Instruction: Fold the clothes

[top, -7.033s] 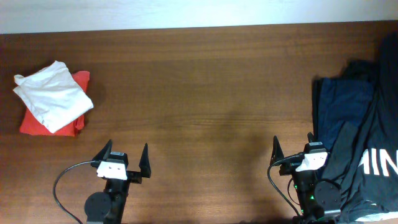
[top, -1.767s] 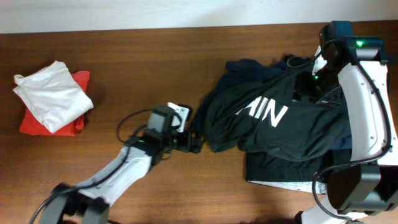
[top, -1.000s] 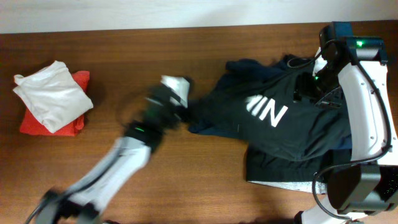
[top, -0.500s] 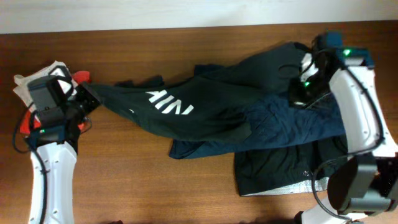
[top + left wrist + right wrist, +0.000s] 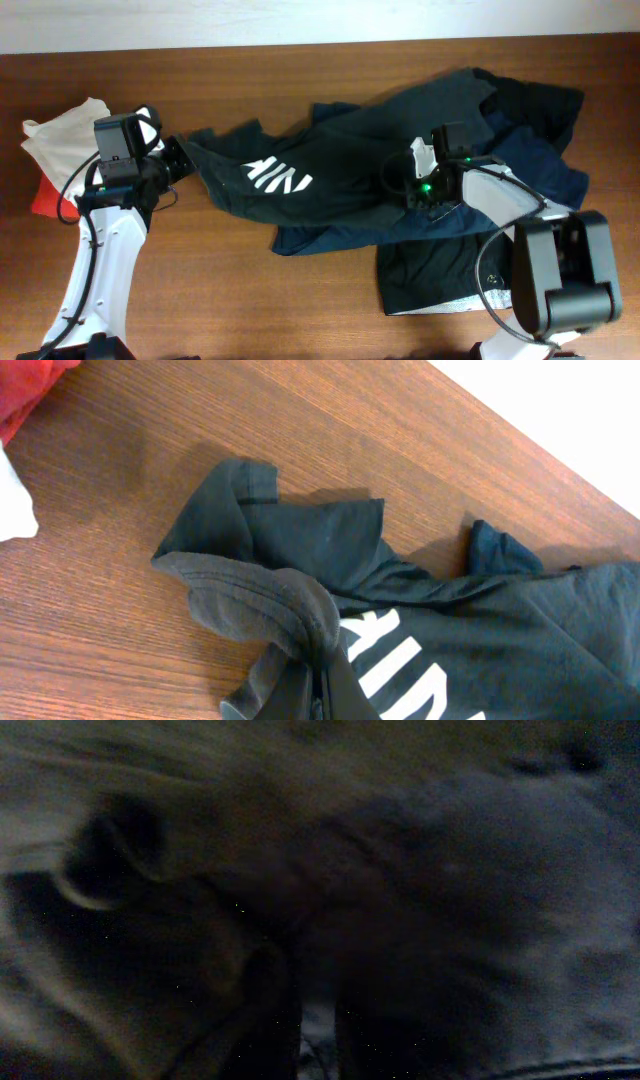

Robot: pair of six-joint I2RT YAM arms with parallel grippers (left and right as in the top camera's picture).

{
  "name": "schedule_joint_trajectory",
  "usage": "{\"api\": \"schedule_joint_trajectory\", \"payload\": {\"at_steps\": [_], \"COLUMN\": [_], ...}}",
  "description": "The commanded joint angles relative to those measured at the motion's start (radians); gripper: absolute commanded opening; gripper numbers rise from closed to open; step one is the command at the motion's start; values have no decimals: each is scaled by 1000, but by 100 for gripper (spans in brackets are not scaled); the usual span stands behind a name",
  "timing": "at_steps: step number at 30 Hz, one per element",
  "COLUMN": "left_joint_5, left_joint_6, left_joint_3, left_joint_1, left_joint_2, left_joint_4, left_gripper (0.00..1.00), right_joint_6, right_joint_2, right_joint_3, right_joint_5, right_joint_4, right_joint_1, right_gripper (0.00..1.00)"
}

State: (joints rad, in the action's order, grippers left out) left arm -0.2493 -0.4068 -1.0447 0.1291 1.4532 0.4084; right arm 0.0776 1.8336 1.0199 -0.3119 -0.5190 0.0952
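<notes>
Fingers of the left gripper [image 5: 178, 160] are pinched together on a bunched edge of the black T-shirt [image 5: 335, 160]. In the left wrist view the cloth gathers into a thick ridged fold that runs down into the closed jaws at the bottom of the frame. From that grip the shirt spreads rightward across the table [image 5: 300, 80], wrinkled, its white block lettering [image 5: 275, 178] facing up and reading upside down in the overhead view. Just behind the left gripper lie a white garment [image 5: 60, 150] and, partly under it, a red garment [image 5: 42, 198], both near the table's left end and apart from the dark pile.

The right gripper [image 5: 395, 183] is lowered onto the dark cloth at the middle of the pile. Its wrist view is dark and blurred, so whether its jaws are parted or clamped cannot be told. Around it, a navy garment [image 5: 535, 160] extends from under the T-shirt toward the right. Another black garment [image 5: 440, 275] lies flat at the near edge below.
</notes>
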Motion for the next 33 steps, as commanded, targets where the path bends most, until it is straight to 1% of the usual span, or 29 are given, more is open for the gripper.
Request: {"api": "schedule_joint_trajectory", "payload": {"at_steps": [1, 2, 3, 4, 6, 7, 8, 9, 11, 12, 13, 14, 15, 16, 17, 18, 20, 21, 22, 23, 24, 26, 29, 30, 31, 32, 33], "left_joint_5": [3, 3, 4, 4, 15, 37, 58, 108, 145, 145, 145, 146, 146, 146, 172, 223, 248, 259, 269, 269, 283, 291, 290, 259, 188, 93, -8], "left_joint_6": [20, 20, 20, 20, 20, 21, 60, 88, 87, 87, 87, 87, 87, 87, 87, 87, 88, 87, 87, 87, 87, 87, 87, 87, 87, 87, 87], "left_joint_3": [-3, -3, -3, -3, -3, -3, -3, -3, -3, -3, -3, -3, -3, -3, -3, -3, -3, -3, -3, -3, -6, -36, -133, -161, -169, -169, -169], "left_joint_1": [-3, -3, -3, -3, -3, -2, -2, -2, -2, -2, -2, -2, -2, -2, -2, -2, -2, -2, -2, -2, 1, 23, 64, 64, 64, 63, 59], "left_joint_2": [4, 4, 4, 4, 4, 4, 4, 4, 4, 4, 4, 4, 4, 4, 4, 4, 4, 4, 4, 4, 4, 6, 34, 49, 59, 63, 67], "left_joint_4": [6, 13, 20, 23, 23, 24, 19, 19, -1, -27, -47, -63, -72, -78, -79, -79, -84, -96, -137, -195, -312, -388, -389, -357, -316, -233, -113], "left_gripper": [0, 0, 0, 1, 0, 0, 0, 0, 0, 0, 0, 0, 0, 1, 1, 1, 1, 1, 0, 0, 0, 0, 0, 2, 41, 80, 99], "right_joint_6": [184, 243, 299, 326, 329, 338, 359, 357, 339, 337, 264, 153, 14, -100, -151, -153, -152, -152, -148, -134, -58, -43, -48, -74, -103, -109, -127], "right_joint_2": [138, 155, 152, 147, 135, 128, 121, 115, 113, 113, 108, 100, 87, 79, 76, 76, 76, 76, 76, 76, 76, 76, 76, 76, 76, 76, 76], "right_joint_3": [-13, -12, -7, 14, 114, 182, 250, 317, 388, 412, 430, 444, 459, 478, 488, 486, 484, 484, 484, 484, 484, 484, 484, 483, 482, 482, 482], "right_joint_5": [346, 397, 443, 464, 463, 462, 446, 415, 390, 364, 264, 129, -33, -142, -175, -174, -173, -162, -110, -40, 92, 123, 111, 89, 69, 69, 69], "right_joint_4": [-82, -124, -175, -225, -367, -438, -496, -536, -586, -604, -603, -589, -579, -594, -611, -612, -602, -591, -574, -568, -576, -601, -652, -672, -694, -713, -724], "right_joint_1": [-107, -176, -275, -355, -566, -663, -749, -815, -856, -854, -836, -810, -775, -732, -681, -625, -560, -528, -486, -456, -418, -389, -370, -362, -349, -333, -317], "right_gripper": [17, 17, 17, 15, 4, 4, 4, 4, 4, 4, 4, 5, 8, 13, 15, 25, 28, 33, 38, 38, 38, 38, 38, 38, 38, 38, 38]}}
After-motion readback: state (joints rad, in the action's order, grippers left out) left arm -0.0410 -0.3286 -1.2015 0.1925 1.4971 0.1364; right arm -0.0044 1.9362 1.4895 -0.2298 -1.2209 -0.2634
